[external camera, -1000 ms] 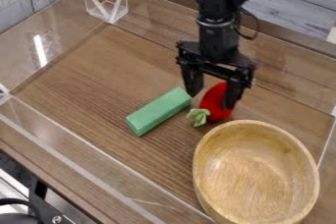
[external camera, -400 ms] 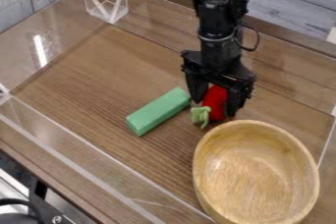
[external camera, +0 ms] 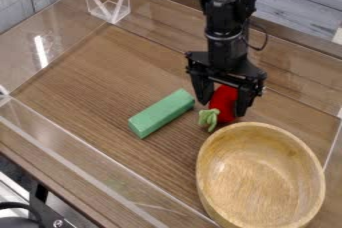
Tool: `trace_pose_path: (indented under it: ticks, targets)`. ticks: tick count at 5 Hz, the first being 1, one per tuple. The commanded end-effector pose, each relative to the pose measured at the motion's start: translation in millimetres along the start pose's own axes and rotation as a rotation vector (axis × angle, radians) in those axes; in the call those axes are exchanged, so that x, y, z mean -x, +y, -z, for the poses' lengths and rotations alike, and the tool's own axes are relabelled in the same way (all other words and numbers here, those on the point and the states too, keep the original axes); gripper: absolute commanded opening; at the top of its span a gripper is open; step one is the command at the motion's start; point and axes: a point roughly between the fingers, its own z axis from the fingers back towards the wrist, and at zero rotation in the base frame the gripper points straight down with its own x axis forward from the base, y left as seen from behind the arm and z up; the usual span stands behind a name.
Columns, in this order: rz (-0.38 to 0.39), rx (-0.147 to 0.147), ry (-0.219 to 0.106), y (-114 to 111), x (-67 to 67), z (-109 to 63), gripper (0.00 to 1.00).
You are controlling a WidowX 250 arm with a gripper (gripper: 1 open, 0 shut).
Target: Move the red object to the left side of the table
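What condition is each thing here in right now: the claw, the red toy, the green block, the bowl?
Claw: open, pointing down, its fingers either side of the red toy.
Red toy: lying on the table, not lifted.
Green block: lying flat, untouched.
Bowl: upright, empty.

Only 1 view is given. The scene is seen from above and from the near side, angled down and across the table [external camera: 94, 72], so that its wood grain runs diagonally. The camera is set fairly close: the near clear wall [external camera: 80, 152] is cut off at the lower left, the bowl [external camera: 261, 177] fills the near right, and the arm [external camera: 225, 17] is cropped at the top.
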Motion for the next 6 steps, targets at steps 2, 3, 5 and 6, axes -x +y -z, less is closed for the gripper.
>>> trace_pose_path:
  ticks: [2,3,5,6]
  targets:
    - [0.042,0.007,-0.078,1,2.9,-22.4,1.0]
    - [0.066,0.01,-0.081,13,5.2,-31.4,1.0]
    - [0.098,0.011,-0.077,24,-5.9,-30.9,1.0]
    - [0.113,0.01,-0.067,23,-16.1,-25.0,1.0]
